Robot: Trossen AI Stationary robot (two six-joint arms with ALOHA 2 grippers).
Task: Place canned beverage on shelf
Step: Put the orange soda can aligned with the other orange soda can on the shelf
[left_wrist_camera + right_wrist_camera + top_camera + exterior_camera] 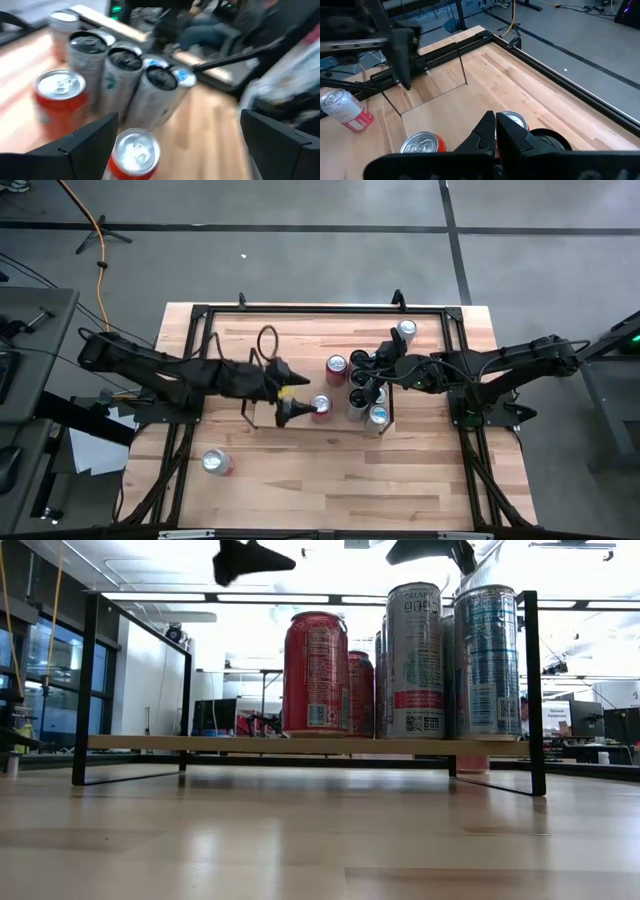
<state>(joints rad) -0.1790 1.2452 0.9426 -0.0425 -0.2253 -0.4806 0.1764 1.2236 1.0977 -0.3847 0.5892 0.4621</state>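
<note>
The shelf (200, 743) is a low light-wood board with black wire end frames; it also shows in the high view (345, 423). Red cans (315, 675) and several silver cans (415, 660) stand upright on its right half. My left gripper (290, 408) is open just left of and above the nearest red can (321, 406). In the left wrist view the gripper (180, 145) has that can (134, 154) by one finger, apart from it. My right gripper (495, 131) is shut above the can cluster (372, 385), touching nothing that I can see.
A red-and-white can (216, 463) stands upright on the tabletop near the front left; it also shows in the right wrist view (346, 111). A silver can (405, 330) stands at the far right. Black rails (320, 308) frame the table. The shelf's left half is bare.
</note>
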